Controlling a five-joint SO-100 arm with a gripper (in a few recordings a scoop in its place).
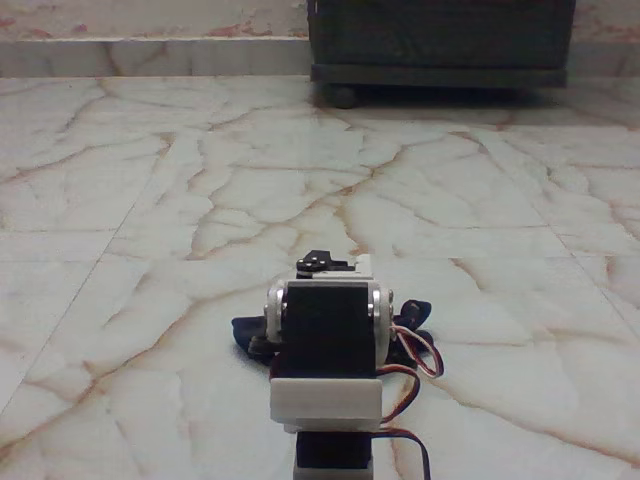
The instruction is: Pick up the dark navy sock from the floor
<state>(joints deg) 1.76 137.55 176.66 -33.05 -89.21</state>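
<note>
Arm point(328, 350): one, white with black servo blocks. You see it from behind, low in the fixed view, at centre. It reaches away from you over the floor.

Gripper: hidden behind the arm's own servo block. It stands closed, but you cannot tell whether it touches anything.

Sock point(250, 333): one, dark navy. It lies on the floor right behind the arm, and the arm covers its middle. You see a dark lobe to the left of the servo block and a smaller dark part to the right point(412, 325).

Wires point(420, 365): one bundle, red, orange and dark strands. They loop out at the arm's right side, crossing in front of the sock's right part.

Floor point(180, 200): cream marble tiles with reddish-brown veins and thin grout lines. It runs bare left, right and ahead of the arm.

Open room, left: bare tile from the sock to the picture's left edge.

Open room, right: bare tile from the wires to the right edge.

Open room, ahead: a wide bare stretch between the arm and the far wall.

Cabinet point(440, 40): one, dark, at the top right, well apart from the arm and sock. Its base stands off the floor.

Wheel point(343, 96): one that you can see, under the cabinet's left corner.

Far edge: a pale skirting point(150, 55) runs along the top, where floor meets wall, left of the cabinet.
</note>
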